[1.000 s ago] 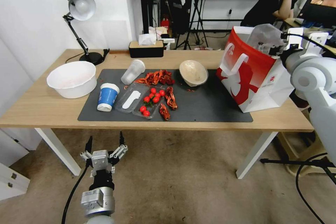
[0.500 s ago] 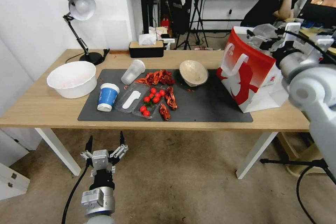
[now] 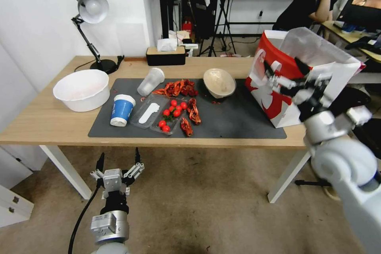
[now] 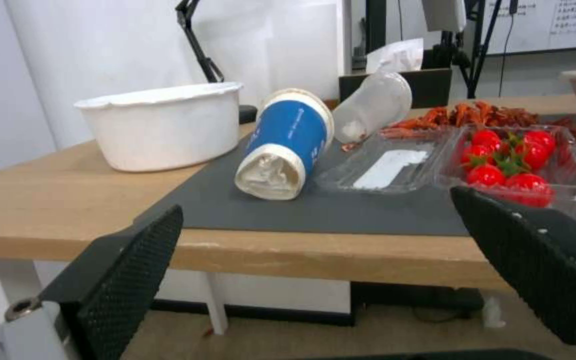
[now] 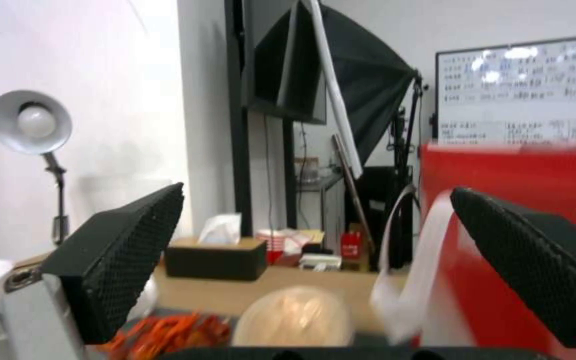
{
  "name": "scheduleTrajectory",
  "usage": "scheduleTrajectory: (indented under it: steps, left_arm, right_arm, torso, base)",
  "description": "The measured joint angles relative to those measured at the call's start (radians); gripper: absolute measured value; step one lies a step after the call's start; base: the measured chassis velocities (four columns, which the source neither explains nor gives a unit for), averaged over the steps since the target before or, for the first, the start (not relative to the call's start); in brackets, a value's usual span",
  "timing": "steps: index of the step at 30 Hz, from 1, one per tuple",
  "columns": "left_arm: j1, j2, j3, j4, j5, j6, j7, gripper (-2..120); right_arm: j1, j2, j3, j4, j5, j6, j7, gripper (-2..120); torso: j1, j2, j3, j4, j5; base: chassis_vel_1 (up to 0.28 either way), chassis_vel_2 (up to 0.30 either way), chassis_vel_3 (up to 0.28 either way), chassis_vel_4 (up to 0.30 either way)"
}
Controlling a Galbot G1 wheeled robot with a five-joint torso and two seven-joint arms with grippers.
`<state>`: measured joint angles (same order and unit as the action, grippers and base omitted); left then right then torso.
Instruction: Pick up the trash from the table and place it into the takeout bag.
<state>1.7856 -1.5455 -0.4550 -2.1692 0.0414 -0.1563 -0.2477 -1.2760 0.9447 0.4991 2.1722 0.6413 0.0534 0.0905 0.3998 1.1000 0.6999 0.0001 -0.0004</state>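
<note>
Your right claw [image 3: 286, 72] hangs wide open and empty in front of the red and white bag [image 3: 301, 87], which stands on the table's [image 3: 47, 121] right end. Your left claw [image 3: 118, 161] waits wide open in front of the table's front edge. The blue cup [image 3: 121, 109], clear cup [image 3: 151, 81] and paper bowl [image 3: 219, 82] sit on the dark mat [image 3: 234, 121].

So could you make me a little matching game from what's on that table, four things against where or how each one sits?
Things:
1. blue cup
2. takeout bag
3. beige bowl
4. clear plastic cup

States:
a. tipped, its opening facing the camera
b. lying on its side, behind the clear tray
c. stands on the mat's right edge
d. lies on the mat, left of the clear tray

Pairs: 1-d, 2-c, 3-a, 4-b
</note>
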Motion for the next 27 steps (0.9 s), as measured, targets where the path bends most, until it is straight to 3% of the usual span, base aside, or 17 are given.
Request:
scheduleTrajectory:
  steps: [8, 27]
  left_arm:
    - [0.000, 0.015, -0.011, 0.000, -0.023, -0.003, 0.006, 100]
    - [-0.001, 0.031, -0.006, 0.009, -0.040, -0.005, 0.011, 100]
  right_arm:
    - [-0.195, 0.163, -0.056, -0.056, -0.141, 0.148, -0.013, 100]
    - [-0.360, 0.257, -0.084, -0.141, -0.236, 0.259, 0.001, 100]
  torso:
    - [0.000, 0.000, 0.000, -0.0002, 0.0003]
    - [0.000, 0.000, 0.000, -0.0003, 0.0003]
  base:
    - [0.000, 0.000, 0.000, 0.000]
    - [0.000, 0.000, 0.000, 0.000]
